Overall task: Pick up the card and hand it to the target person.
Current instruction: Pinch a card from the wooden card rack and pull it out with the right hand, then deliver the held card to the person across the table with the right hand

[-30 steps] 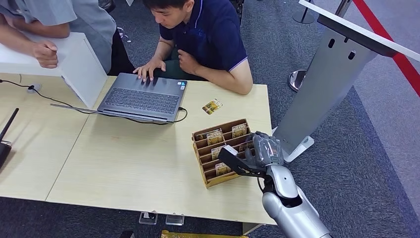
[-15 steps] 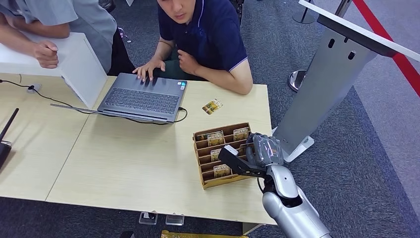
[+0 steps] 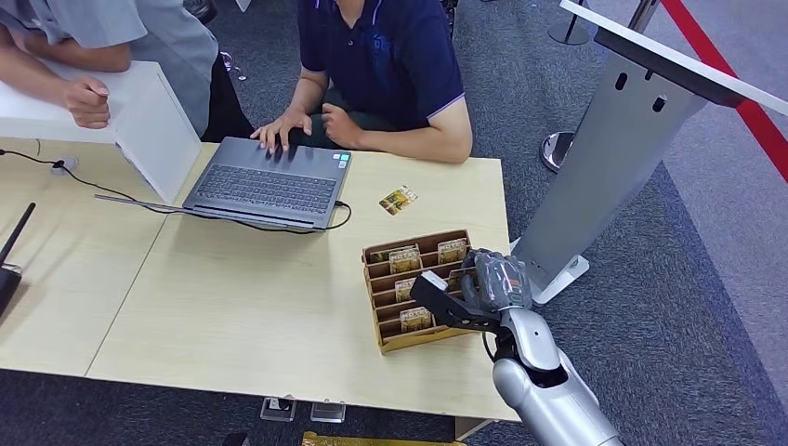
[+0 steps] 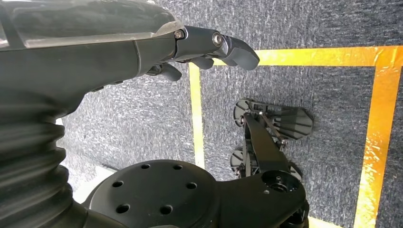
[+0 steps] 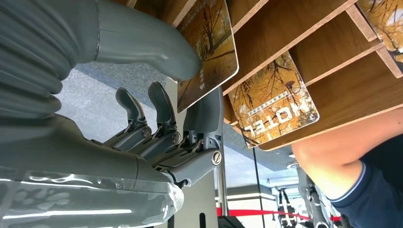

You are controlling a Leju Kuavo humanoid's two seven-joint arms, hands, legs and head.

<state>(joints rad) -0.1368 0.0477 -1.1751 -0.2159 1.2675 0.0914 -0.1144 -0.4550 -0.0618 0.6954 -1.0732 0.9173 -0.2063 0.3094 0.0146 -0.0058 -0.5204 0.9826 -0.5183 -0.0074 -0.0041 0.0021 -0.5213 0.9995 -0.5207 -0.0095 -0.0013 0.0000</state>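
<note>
While grey right hand (image 5: 157, 137) fingers (image 5: 209, 111) pinch a glossy card (image 5: 209, 52), the slotted wooden rack (image 3: 386, 307) stands beneath.

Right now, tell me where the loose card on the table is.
In the head view, the loose card lies flat on the table toward its far right, between the laptop and the wooden card rack, just in front of the seated person's forearm.

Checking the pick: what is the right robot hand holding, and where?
The right robot hand pinches a card by one edge, thumb against finger.

head: high, looking down | right wrist: close at card rack (image 3: 415, 288) | left wrist: floorward
</note>
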